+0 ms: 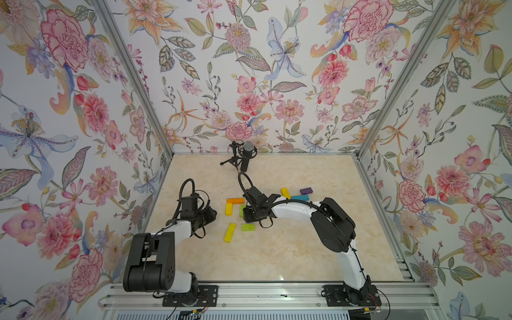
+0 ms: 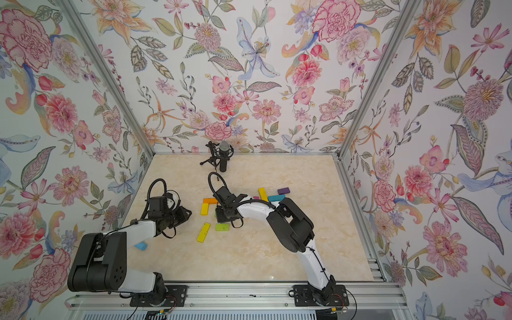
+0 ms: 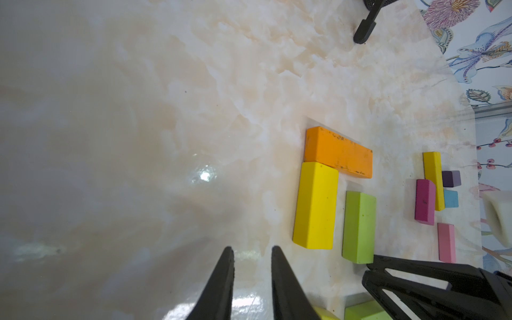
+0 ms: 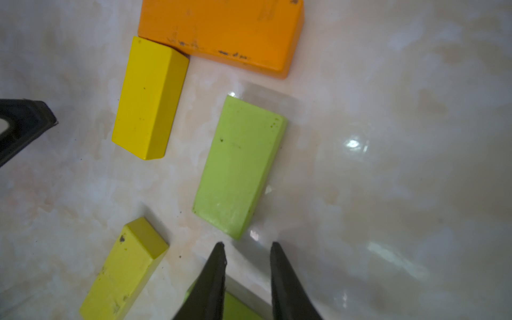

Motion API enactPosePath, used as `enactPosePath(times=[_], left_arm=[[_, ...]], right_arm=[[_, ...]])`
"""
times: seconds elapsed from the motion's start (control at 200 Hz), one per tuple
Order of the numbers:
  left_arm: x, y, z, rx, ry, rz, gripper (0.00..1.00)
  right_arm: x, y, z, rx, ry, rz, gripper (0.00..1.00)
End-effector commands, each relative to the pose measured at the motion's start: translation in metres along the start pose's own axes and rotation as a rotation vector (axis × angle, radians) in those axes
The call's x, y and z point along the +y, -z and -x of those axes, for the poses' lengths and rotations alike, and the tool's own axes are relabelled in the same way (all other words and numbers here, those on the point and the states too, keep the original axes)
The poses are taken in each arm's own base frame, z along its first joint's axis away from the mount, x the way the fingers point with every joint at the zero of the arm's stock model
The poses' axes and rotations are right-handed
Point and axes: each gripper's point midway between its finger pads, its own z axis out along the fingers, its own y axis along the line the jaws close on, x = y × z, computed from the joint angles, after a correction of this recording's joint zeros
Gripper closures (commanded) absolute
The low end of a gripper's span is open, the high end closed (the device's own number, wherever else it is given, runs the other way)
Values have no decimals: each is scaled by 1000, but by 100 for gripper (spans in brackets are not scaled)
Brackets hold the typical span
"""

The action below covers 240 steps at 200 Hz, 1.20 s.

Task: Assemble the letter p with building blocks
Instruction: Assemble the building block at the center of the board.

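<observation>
Orange building block (image 3: 338, 151) touches yellow building block (image 3: 315, 205) | left hand (image 3: 252, 248) narrow gap | right hand (image 4: 247, 243) narrow gap

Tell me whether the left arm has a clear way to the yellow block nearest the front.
Likely yes. The yellow block lies on the table near the left gripper, whose jaws stand apart and empty; the right gripper sits farther over, by the lime blocks.

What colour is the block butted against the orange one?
Yellow block, clearest in the right wrist view.
</observation>
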Motion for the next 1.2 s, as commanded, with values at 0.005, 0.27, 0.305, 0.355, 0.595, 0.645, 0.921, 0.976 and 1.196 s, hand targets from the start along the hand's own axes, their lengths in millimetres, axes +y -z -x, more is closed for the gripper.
enactPosePath(times=[0.005, 0.27, 0.305, 0.355, 0.595, 0.645, 0.921, 0.976, 1.196], left_arm=[[6, 0, 4, -8, -9, 22, 73], [4, 0, 6, -5, -10, 20, 73], [5, 0, 6, -5, -10, 20, 73], [5, 0, 6, -5, -11, 21, 73], [6, -1, 5, -2, -10, 24, 74], [6, -1, 5, -1, -9, 24, 74], [6, -3, 6, 2, -8, 24, 73], [5, -3, 6, 1, -10, 23, 73], [5, -3, 7, 0, -10, 24, 73]], right_arm=[[0, -7, -6, 15, -6, -17, 72], [-7, -16, -9, 25, -8, -43, 72], [-7, -17, -8, 23, -8, -46, 72], [-8, -18, -8, 24, -8, -48, 72], [-14, -21, -3, 21, -14, -55, 71], [-15, -22, -3, 20, -15, -58, 71], [-19, -25, 2, 17, -12, -64, 71], [-21, -25, 2, 19, -14, -66, 71], [-28, -18, -3, 25, -18, -79, 71]])
